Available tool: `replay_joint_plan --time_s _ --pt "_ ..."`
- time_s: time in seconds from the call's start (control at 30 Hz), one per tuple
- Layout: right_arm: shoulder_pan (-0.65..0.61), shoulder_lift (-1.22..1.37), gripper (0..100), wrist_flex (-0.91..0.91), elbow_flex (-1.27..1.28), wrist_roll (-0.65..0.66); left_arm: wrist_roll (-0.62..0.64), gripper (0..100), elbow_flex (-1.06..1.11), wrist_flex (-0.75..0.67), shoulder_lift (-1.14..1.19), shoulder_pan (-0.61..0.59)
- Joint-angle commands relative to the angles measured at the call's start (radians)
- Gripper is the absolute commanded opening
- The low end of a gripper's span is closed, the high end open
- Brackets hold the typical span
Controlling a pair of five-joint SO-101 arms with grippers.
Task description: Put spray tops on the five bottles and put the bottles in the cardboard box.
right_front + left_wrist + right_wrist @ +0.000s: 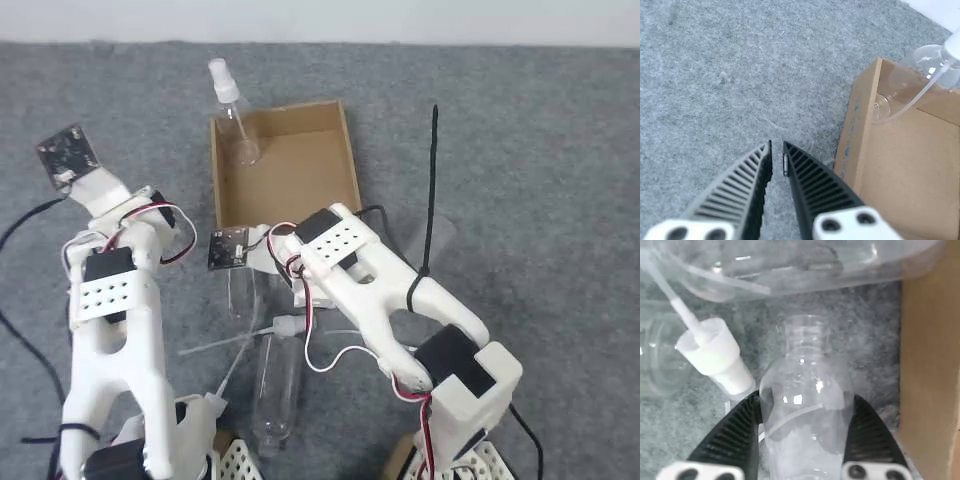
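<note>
Slippage looks likeliest: the right fingers (806,397) are closed around a slick, uncapped bottle (805,440), with the cardboard box (350,160) wall just beyond at 12 o'clock and a loose spray top (715,357) just beside. The left fingers (777,145), nearly shut and empty, hang over open worktop (715,60) at 9 o'clock of the box. 1 capped bottle (238,125) leans inside.

held bottle (805,405): base cut off | boxed bottle (920,62): top cut off

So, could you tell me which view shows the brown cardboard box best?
The high view: the whole open brown cardboard box shows, a spray-topped clear plastic bottle leaning in one corner. The left wrist view catches one corner and wall; the right wrist view, a strip of wall.
</note>
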Motion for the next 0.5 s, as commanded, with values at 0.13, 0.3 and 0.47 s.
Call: replay_joint_plan --time_s 0.13,0.3,0.47 --pt "0.015 -0.136 9.1 0.012 -0.031 -0.043 0.003 3 -0.024 -0.032 -0.051 -0.002" --pt "0.013 -0.189 9.1 0.007 -0.028 -0.043 0.003 3 -0.015 -0.057 -0.048 -0.002" --pt "0.012 -0.203 9.1 0.01 -0.034 -0.06 0.003 3 -0.013 -0.057 -0.046 -0.003"
